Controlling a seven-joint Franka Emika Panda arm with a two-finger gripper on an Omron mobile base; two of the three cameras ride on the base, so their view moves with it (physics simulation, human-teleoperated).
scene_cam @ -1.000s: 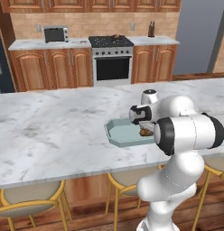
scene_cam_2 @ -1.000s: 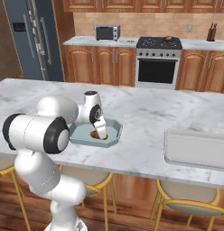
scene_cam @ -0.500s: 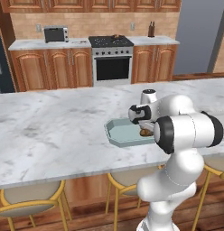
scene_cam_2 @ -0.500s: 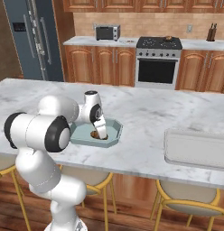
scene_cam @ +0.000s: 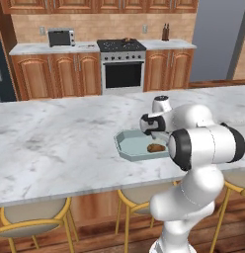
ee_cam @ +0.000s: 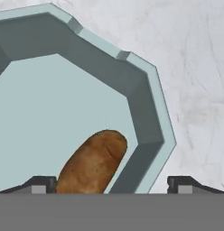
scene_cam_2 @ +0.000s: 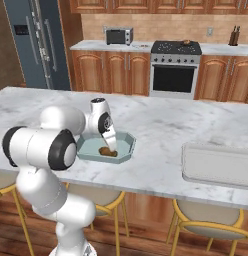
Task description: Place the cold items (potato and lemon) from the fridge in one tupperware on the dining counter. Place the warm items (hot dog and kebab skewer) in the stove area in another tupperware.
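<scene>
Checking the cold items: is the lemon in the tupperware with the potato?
No, the potato lies alone in the tupperware.

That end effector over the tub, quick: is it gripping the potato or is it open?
End effector: open, holding nothing; the potato lies loose in the tub between its tips.

You see the potato [ee_cam: 92,163], brown and oblong with a mottled skin, lying on its side on the floor of the pale blue-green tupperware [ee_cam: 145,113]. It rests near one angled wall, at a corner of the box. The tupperware is a shallow, open, eight-sided container sitting flat on the marble dining counter [scene_cam: 60,143]. A second tupperware [scene_cam_2: 218,165], pale grey and rectangular, sits on the same counter, well apart from the first.
</scene>
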